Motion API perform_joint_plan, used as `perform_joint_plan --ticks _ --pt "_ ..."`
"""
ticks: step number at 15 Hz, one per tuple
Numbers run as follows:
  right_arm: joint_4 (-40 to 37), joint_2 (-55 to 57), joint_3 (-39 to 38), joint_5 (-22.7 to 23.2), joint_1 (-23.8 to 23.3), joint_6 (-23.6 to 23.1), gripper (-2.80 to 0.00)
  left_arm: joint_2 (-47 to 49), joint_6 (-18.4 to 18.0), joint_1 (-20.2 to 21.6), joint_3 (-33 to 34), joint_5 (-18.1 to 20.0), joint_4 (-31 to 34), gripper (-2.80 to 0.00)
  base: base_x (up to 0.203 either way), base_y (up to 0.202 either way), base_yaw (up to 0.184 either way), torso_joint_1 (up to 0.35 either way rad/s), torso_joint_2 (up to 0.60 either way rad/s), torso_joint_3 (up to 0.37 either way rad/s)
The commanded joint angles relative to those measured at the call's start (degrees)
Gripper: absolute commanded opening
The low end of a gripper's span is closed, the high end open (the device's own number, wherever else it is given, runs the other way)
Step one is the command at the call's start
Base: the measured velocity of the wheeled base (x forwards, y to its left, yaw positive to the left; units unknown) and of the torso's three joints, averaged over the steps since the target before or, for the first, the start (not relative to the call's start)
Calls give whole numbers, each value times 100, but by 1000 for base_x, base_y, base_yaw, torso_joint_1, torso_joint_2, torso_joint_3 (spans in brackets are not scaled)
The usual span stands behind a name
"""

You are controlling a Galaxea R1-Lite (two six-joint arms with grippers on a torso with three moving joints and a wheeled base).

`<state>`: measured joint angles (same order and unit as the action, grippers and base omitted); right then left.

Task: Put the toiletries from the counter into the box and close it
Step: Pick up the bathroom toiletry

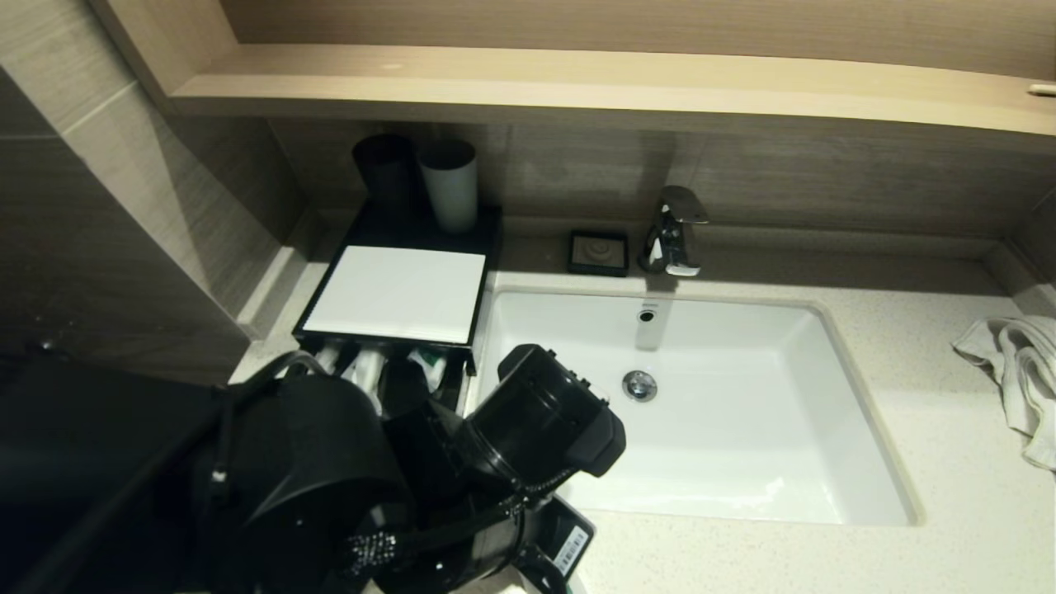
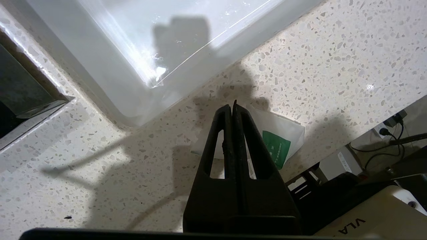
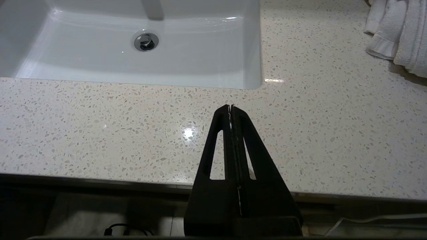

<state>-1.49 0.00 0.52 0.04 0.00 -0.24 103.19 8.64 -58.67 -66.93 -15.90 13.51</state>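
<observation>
White sachet lying on your counter, left gripper hovering over it pinched closed on nothing, right gripper idling closed too.

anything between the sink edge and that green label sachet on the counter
Only bare speckled counter between the sink and the sachet, seen in the left wrist view.

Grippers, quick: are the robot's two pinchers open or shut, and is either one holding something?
Left gripper: shut, holding nothing, above a green-labelled sachet.
Right gripper: shut, empty, over the counter.
</observation>
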Motion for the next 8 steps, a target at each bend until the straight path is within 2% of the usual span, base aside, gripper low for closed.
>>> perform_joint_plan --ticks 1,5,6,8 --pt "-1 0 0 1 0 -2 -280 61 6 0 4 -10 40 -280 0 0 0 0 0 0" --pt "-1 0 0 4 0 -2 -280 61 -3 -13 57 -10 91 -280 0 0 0 0 0 0" --pt "-1 0 0 -4 0 -2 -280 52 -3 -13 56 -10 91 0 0 0 0 0 0 0" --pt "-1 0 0 4 0 -2 -280 43 4 -13 57 -10 82 0 0 0 0 0 0 0"
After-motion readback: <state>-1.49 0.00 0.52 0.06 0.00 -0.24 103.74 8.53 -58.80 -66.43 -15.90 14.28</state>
